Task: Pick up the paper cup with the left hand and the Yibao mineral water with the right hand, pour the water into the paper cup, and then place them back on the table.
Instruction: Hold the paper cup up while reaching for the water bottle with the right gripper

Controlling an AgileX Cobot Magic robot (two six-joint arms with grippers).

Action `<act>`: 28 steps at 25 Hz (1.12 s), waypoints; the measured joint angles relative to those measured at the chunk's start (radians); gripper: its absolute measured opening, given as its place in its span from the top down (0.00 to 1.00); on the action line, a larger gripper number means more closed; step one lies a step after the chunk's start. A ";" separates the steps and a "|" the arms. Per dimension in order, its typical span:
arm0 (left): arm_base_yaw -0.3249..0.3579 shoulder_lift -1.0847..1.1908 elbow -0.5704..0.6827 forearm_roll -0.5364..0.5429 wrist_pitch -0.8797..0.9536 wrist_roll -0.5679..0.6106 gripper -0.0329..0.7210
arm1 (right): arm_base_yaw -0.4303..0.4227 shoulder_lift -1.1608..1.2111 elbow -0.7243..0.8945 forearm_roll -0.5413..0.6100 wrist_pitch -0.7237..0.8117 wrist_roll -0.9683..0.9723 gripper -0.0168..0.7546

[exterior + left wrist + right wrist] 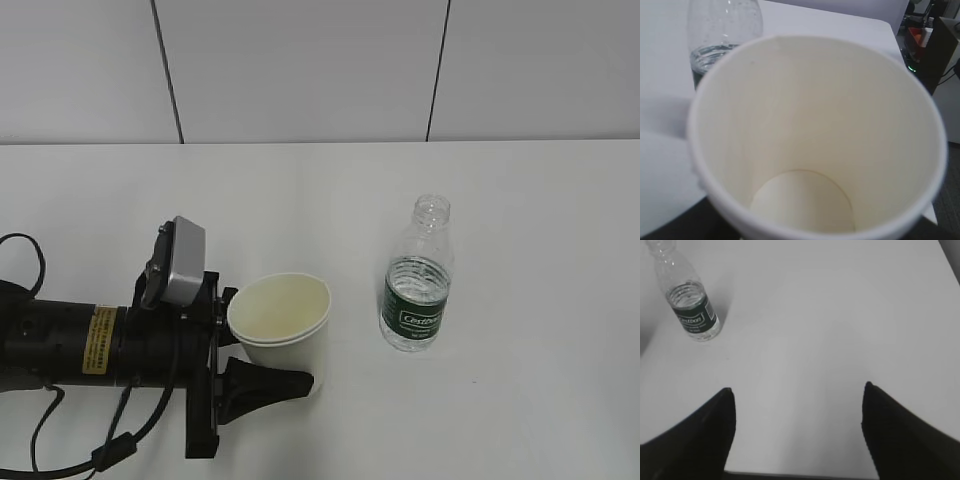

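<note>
The paper cup (281, 318) is cream-white and empty, and sits between the fingers of my left gripper (272, 342). The near finger (268, 385) presses its lower side and the far finger is mostly hidden behind it. I cannot tell whether the cup rests on the table (520, 200) or is just above it. In the left wrist view the cup (815, 130) fills the frame, with the bottle (722, 30) behind it. The Yibao mineral water (416, 280) stands upright and uncapped to the right of the cup. My right gripper (797, 392) is open and empty, with the bottle (690, 302) far off to its upper left.
A white panelled wall (300, 70) runs behind the table's far edge. Beyond the table's right end, dark equipment with a green light (930, 45) shows in the left wrist view. The right arm is out of the exterior view.
</note>
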 joint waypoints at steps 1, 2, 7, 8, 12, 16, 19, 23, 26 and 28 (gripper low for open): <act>0.000 0.000 0.000 0.000 0.000 0.000 0.39 | 0.000 0.000 -0.006 -0.001 -0.013 -0.006 0.23; 0.000 0.000 0.000 0.000 0.000 0.000 0.39 | 0.000 0.000 -0.011 -0.004 -0.035 -0.013 0.23; 0.000 0.000 0.000 -0.001 0.000 0.000 0.39 | 0.000 0.000 -0.002 -0.024 -0.334 -0.031 0.23; 0.000 0.000 0.000 -0.001 0.000 0.000 0.39 | 0.000 0.000 0.015 -0.026 -0.392 -0.035 0.23; 0.000 0.000 0.000 -0.003 0.000 0.000 0.39 | 0.000 0.008 0.125 -0.026 -0.653 -0.064 0.23; 0.000 0.000 0.000 -0.004 0.000 0.000 0.39 | 0.000 0.011 0.258 -0.026 -0.835 -0.071 0.23; 0.000 0.000 0.000 -0.004 0.000 0.000 0.39 | 0.000 0.013 0.326 -0.026 -0.859 -0.073 0.23; 0.000 0.000 0.000 -0.007 0.000 0.000 0.39 | 0.000 0.017 0.351 -0.026 -0.880 -0.073 0.23; 0.000 0.000 0.000 -0.016 0.000 0.000 0.39 | 0.000 0.055 0.363 -0.026 -0.890 -0.074 0.23; 0.000 0.000 0.000 -0.017 0.000 0.000 0.39 | 0.000 0.121 0.372 -0.026 -0.895 -0.074 0.23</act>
